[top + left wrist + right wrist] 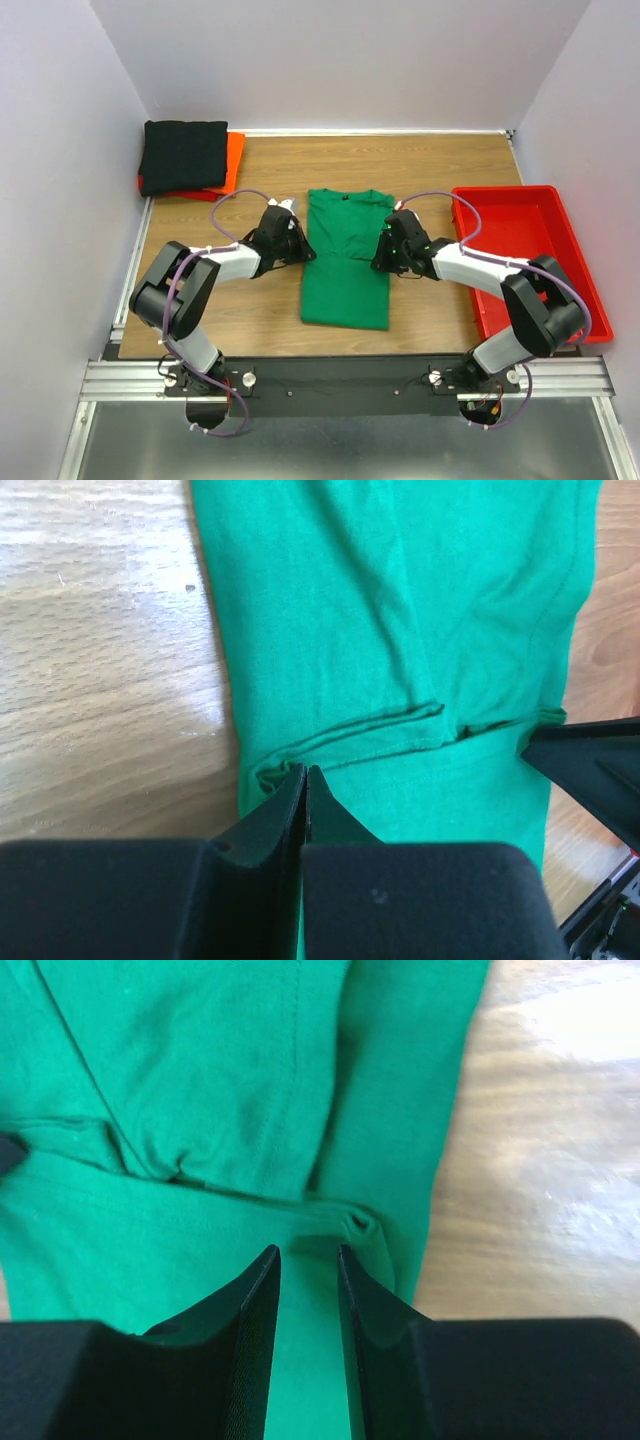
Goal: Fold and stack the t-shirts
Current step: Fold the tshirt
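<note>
My left gripper (306, 773) clenched at the edge of the green shirt (400, 610), right gripper (308, 1253) parted over cloth: uneven lift could skew the fold.

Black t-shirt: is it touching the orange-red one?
Touching. The top view shows the folded black t-shirt lying on top of the orange-red t-shirt, which sticks out from under its right and near edges.

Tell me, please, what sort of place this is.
Probably a robotics lab test cell: a wooden tabletop boxed in by plain white walls, two robot arms bolted to an aluminium rail, and a green t-shirt laid out for handling.
</note>
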Available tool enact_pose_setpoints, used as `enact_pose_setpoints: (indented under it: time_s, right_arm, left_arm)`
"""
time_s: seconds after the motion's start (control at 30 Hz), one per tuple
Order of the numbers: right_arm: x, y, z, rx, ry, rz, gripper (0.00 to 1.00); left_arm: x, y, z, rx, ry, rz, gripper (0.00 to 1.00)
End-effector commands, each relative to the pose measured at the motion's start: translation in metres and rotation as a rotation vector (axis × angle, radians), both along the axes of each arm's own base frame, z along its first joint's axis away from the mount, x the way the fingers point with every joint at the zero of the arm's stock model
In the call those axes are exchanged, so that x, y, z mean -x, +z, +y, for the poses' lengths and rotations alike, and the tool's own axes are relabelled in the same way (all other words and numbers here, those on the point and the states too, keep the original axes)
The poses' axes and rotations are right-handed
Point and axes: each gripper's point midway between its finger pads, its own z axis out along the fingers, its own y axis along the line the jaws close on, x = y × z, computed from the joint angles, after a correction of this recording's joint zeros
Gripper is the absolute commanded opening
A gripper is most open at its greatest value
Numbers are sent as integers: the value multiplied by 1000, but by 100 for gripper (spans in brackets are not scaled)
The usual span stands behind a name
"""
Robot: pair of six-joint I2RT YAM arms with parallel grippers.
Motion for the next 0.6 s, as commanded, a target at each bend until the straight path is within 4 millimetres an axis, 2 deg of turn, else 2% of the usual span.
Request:
enact_pose_setpoints:
  time_s: [0.0,0.03,0.1,0.17,0.2,0.23,0.3,0.37,0.4,0.43,0.47,0.5,0.53,0.57]
  right_arm:
    - [-3,25,-3,-3,-19,-40,39]
    - [-8,31,-3,-1,-23,-59,40]
    - [-31,56,-2,15,-33,-138,42]
    - [-52,61,-11,39,-67,-158,43]
    - [-69,76,-10,33,-71,-193,43]
    - [-82,66,-19,52,-95,-172,43]
    - [-100,68,-23,66,-107,-184,42]
    - [-123,67,-28,91,-137,-193,42]
    - [-135,73,-26,87,-142,-212,40]
    - [-143,74,-28,83,-154,-216,39]
    - [-149,61,-28,94,-155,-191,37]
    - [-154,58,-26,97,-146,-188,35]
    - [-166,66,-22,91,-149,-210,34]
    - [-171,55,-22,110,-153,-197,34]
  left_arm:
    - [-13,33,-3,8,-6,-83,9]
    - [-18,39,-3,5,-1,-99,9]
    - [-28,50,-1,-9,16,-120,10]
    - [-46,63,-3,-17,26,-154,11]
    - [-53,66,-3,-22,33,-160,11]
    - [-66,69,-4,-34,47,-172,11]
    - [-77,71,-4,-39,49,-171,11]
    - [-97,76,-4,-50,78,-189,11]
    - [-104,68,1,-64,95,-172,11]
    - [-117,76,-1,-59,111,-196,11]
    - [-124,76,1,-64,127,-199,11]
    - [-130,63,2,-84,136,-176,11]
    - [-143,69,2,-83,149,-193,11]
    - [-148,63,4,-96,157,-182,11]
